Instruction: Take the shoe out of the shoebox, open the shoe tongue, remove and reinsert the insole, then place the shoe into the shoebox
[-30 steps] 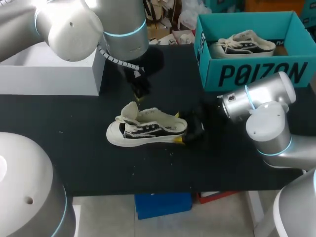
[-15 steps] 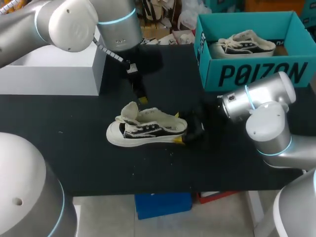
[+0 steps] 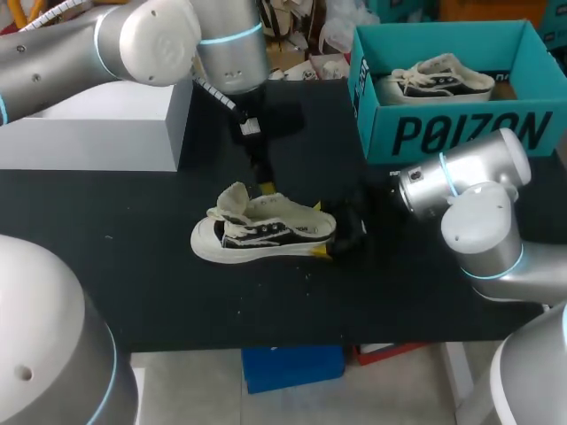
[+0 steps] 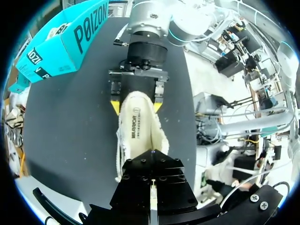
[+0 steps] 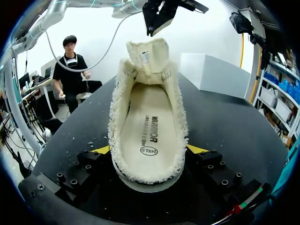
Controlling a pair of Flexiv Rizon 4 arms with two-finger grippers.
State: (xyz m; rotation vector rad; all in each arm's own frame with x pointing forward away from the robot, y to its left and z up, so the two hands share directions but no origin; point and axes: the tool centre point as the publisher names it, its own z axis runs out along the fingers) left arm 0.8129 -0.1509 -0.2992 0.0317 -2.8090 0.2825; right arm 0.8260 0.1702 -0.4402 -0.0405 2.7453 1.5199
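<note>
The right tool (image 5: 149, 150) was clamped on the heel of the sneaker (image 3: 266, 232), which stood mid-frame on the worktop (image 3: 133, 266) with its tongue (image 5: 149, 56) folded up. Light and soft-sided, the sneaker probably grips best at the stiffer heel. The thin, printed insole (image 5: 147, 126) would flex. Beyond the tongue hung the left tool (image 3: 263, 181), its fingers together. The lettered teal shoebox (image 3: 461, 133) stood upper right.

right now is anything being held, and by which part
The right end effector grips the shoe by its heel, a yellow tip on each side. The left end effector hangs above the tongue, empty.
</note>
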